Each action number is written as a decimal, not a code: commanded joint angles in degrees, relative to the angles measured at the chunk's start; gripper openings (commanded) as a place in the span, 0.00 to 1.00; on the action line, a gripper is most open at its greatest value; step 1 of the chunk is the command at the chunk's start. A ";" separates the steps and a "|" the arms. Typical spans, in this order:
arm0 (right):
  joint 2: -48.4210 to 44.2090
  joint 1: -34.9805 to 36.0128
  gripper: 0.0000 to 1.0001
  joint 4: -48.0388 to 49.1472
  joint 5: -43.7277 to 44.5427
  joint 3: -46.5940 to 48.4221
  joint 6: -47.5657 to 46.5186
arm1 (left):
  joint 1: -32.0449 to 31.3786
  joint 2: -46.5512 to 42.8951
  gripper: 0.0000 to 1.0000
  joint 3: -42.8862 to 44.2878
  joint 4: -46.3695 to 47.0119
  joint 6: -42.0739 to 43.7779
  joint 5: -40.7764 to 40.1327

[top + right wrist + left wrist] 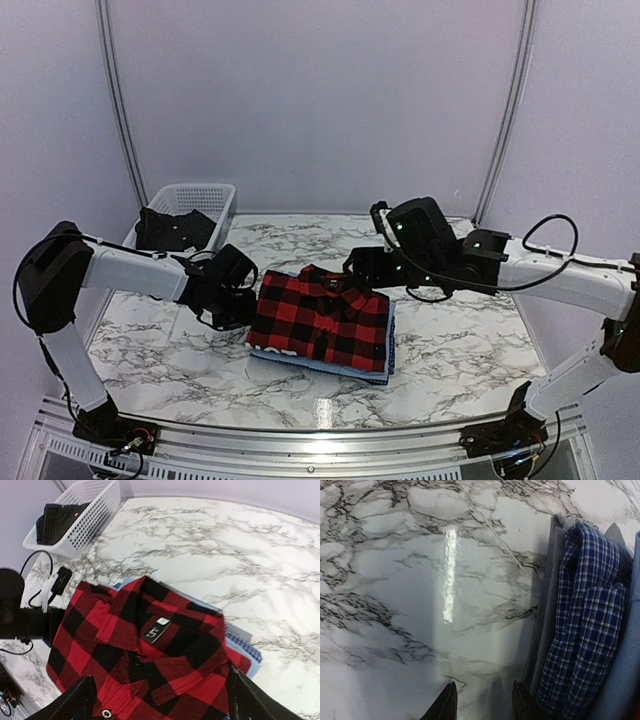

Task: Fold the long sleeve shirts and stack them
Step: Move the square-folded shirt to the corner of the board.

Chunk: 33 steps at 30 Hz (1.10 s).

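Marble tabletop between lilac walls carries the red flannel shirt. Left gripper is closing at the stack; right gripper stands spread, empty.

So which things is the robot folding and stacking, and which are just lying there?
For the job:
- red-and-black check flannel shirt, folded on top of the stack
- light blue shirt, under it
- blue-and-white plaid shirt, folded in the same stack

Just lying about:
- white mesh basket, back left of the table
- dark clothing inside the basket
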 commanded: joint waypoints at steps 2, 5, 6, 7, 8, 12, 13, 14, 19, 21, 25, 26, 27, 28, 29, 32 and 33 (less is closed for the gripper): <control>-7.14 -6.77 0.86 0.16 -1.63 -2.93 -2.78 | -3.41 4.05 0.39 2.40 0.68 -3.09 -0.10; -10.41 -10.32 0.87 -0.24 -2.69 -3.54 -4.22 | -4.72 6.35 0.38 5.07 0.68 -3.23 0.07; -11.08 -11.25 0.87 -0.76 -2.89 -3.44 -4.81 | -5.19 7.09 0.38 6.23 0.68 -3.08 0.10; -11.83 -12.04 0.87 -1.24 -3.11 -3.25 -5.30 | -5.76 8.01 0.38 7.38 0.59 -3.18 0.11; -12.53 -12.82 0.87 -1.69 -3.32 -3.14 -5.82 | -6.26 8.91 0.37 8.92 0.60 -3.46 0.23; -15.08 -15.30 0.87 -3.46 -3.87 -2.36 -7.85 | -8.86 12.96 0.35 13.92 0.50 -4.53 0.65; -15.54 -15.81 0.88 -3.84 -4.05 -2.05 -8.18 | -9.60 14.06 0.35 15.30 0.42 -4.88 0.78; -15.95 -16.20 0.88 -4.21 -4.22 -1.86 -8.56 | -10.30 15.23 0.35 16.73 0.30 -5.17 0.81; -17.43 -16.74 0.88 -5.77 -4.88 -0.65 -9.83 | -14.50 21.42 0.35 24.92 -0.51 -7.01 0.91; -17.91 -16.67 0.88 -6.08 -5.13 -0.37 -10.19 | -15.94 23.97 0.36 28.21 -0.63 -7.55 1.01; -18.62 -16.72 0.88 -7.17 -5.48 0.67 -11.06 | -18.67 29.85 0.36 37.33 -1.08 -7.82 1.58; -18.80 -16.70 0.88 -7.42 -5.65 0.93 -11.18 | -19.25 31.33 0.36 39.49 -1.16 -8.00 1.71; -19.12 -16.74 0.88 -7.51 -5.76 1.09 -11.30 | -19.74 32.72 0.36 41.52 -1.17 -8.14 1.77; -19.44 -16.74 0.88 -7.56 -5.94 1.17 -11.38 | -20.27 34.29 0.36 43.82 -1.29 -8.16 1.78; -19.75 -16.75 0.88 -7.50 -6.04 1.19 -11.52 | -20.67 35.71 0.36 45.92 -1.50 -8.17 1.78; -20.61 -16.71 0.89 -7.31 -6.21 1.11 -11.70 | -21.47 40.14 0.36 52.50 -1.63 -7.91 4.00; -20.86 -16.67 0.89 -7.30 -6.17 1.07 -11.68 | -21.64 41.71 0.36 54.93 -1.62 -7.91 4.70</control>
